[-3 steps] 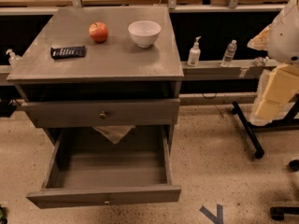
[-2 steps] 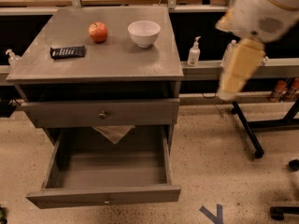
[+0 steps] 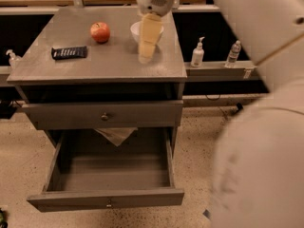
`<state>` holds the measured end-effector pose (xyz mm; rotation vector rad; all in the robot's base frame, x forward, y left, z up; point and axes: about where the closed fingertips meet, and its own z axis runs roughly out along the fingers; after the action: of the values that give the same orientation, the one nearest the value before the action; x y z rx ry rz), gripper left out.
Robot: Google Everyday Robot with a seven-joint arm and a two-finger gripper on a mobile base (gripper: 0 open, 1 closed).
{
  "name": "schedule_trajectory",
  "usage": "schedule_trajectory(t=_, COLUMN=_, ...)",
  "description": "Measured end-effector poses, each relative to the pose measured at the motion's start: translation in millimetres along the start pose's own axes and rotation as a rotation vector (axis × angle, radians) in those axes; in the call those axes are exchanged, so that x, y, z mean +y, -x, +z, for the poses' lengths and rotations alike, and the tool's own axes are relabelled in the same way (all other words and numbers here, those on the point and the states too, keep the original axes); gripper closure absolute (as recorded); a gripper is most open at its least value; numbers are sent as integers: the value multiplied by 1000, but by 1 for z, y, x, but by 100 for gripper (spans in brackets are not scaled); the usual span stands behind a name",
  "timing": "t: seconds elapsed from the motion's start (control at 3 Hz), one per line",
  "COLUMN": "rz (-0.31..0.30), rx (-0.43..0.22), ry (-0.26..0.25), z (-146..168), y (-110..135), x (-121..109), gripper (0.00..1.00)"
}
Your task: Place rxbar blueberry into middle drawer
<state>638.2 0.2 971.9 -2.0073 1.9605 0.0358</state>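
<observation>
The rxbar blueberry (image 3: 69, 52) is a thin dark bar with pale lettering, lying flat on the left of the grey cabinet top (image 3: 109, 63). The middle drawer (image 3: 107, 175) is pulled open below and holds nothing I can see; a small knob sits on its front. My gripper (image 3: 146, 56) hangs over the right part of the cabinet top, in front of the white bowl (image 3: 137, 28), well to the right of the bar.
A red apple (image 3: 100, 32) stands behind the bar. The shallower drawer (image 3: 102, 115) above is closed, with crumpled paper (image 3: 115, 135) hanging beneath it. Two bottles (image 3: 197, 53) stand on a ledge at the right. My arm (image 3: 256, 141) fills the right side.
My arm has swung left from beside the cabinet to over its top, and the gripper now hangs in front of the bowl. The bar, apple and drawers have not moved.
</observation>
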Motion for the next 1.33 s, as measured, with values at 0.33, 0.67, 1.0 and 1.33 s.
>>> schedule_trajectory(t=0.33, rz=-57, rx=-78, ry=-50, z=5, y=61, x=-27, gripper=0)
schedule_trajectory(t=0.67, rz=-58, rx=-88, ry=-60, z=10, y=65, x=-31, gripper=0)
schedule_trajectory(t=1.0, rz=-50, rx=-164, ry=-120, z=34, y=74, x=-72, gripper=0)
schedule_trajectory(t=1.33, rz=-7, rx=-314, ry=-181, z=67, y=91, x=-123, gripper=0)
